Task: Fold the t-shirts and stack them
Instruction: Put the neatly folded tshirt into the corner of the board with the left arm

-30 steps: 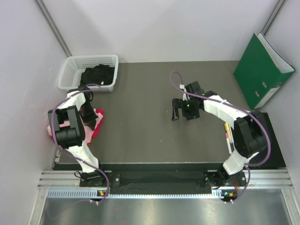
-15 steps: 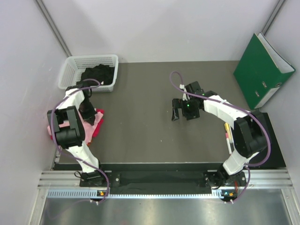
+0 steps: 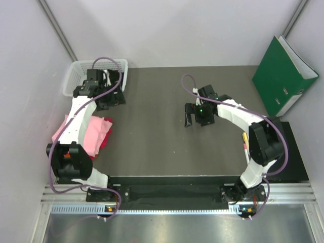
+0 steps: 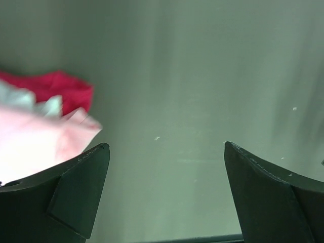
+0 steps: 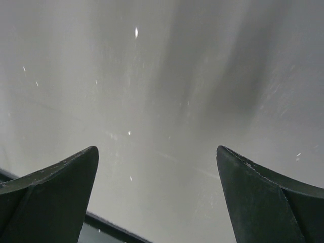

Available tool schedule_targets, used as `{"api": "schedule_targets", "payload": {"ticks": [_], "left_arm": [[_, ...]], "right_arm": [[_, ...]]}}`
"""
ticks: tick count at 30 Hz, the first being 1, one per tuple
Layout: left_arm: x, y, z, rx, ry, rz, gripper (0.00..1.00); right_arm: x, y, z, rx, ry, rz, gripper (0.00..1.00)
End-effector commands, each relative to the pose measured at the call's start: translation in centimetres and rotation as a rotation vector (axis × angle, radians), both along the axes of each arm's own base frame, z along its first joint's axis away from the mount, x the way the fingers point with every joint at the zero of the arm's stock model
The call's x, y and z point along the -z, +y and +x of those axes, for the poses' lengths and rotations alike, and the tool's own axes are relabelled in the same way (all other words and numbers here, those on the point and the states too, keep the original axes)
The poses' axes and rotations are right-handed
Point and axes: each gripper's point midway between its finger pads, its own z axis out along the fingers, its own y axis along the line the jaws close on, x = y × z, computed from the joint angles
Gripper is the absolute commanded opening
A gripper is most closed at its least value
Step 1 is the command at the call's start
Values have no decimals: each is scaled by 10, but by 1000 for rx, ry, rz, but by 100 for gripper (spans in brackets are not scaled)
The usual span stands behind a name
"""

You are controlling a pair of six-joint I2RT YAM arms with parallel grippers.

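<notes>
A light pink t-shirt (image 3: pixel 91 134) lies folded on a magenta-red one (image 3: pixel 106 137) at the table's left edge. In the left wrist view the pink shirt (image 4: pixel 40 149) and the red shirt (image 4: pixel 63 87) sit at the left, with a sliver of white cloth (image 4: pixel 15 96) between them. My left gripper (image 3: pixel 112 98) (image 4: pixel 166 147) hangs open over bare table just in front of the basket, away from the stack. At mid-table my right gripper (image 3: pixel 196 120) (image 5: pixel 157 149) is open over bare table, holding nothing. Dark cloth in the basket is mostly hidden by my left arm.
A white mesh basket (image 3: pixel 71 78) stands at the back left corner. A green binder (image 3: pixel 283 76) leans at the back right. Small pink and yellow markers (image 3: pixel 246 147) lie beside a black mat (image 3: pixel 293 157) by the right arm.
My left arm has swung from the pink and red stack up toward the basket, and its gripper has opened, leaving the pink shirt on the stack. The right arm has barely moved.
</notes>
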Motion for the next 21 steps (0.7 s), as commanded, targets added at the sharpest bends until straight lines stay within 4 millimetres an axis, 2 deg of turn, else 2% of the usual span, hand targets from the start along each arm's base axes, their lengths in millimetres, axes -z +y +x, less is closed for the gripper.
{"api": "schedule_targets", "payload": {"ticks": [1, 3, 7, 13, 16, 21], "left_arm": [[10, -29, 24, 96, 18, 16, 99], [21, -37, 34, 118, 43, 26, 99], [37, -50, 47, 158, 79, 52, 99], [52, -52, 71, 173, 106, 81, 99], [55, -57, 81, 212, 105, 77, 99], [58, -60, 96, 239, 96, 83, 99]], "right_arm": [[-22, 2, 34, 31, -107, -25, 100], [-25, -3, 40, 53, -118, -50, 100], [-24, -30, 54, 145, -141, -159, 99], [-35, -69, 74, 272, -200, -277, 100], [-48, -79, 86, 315, -253, -320, 99], [-65, -83, 99, 354, -311, -332, 100]]}}
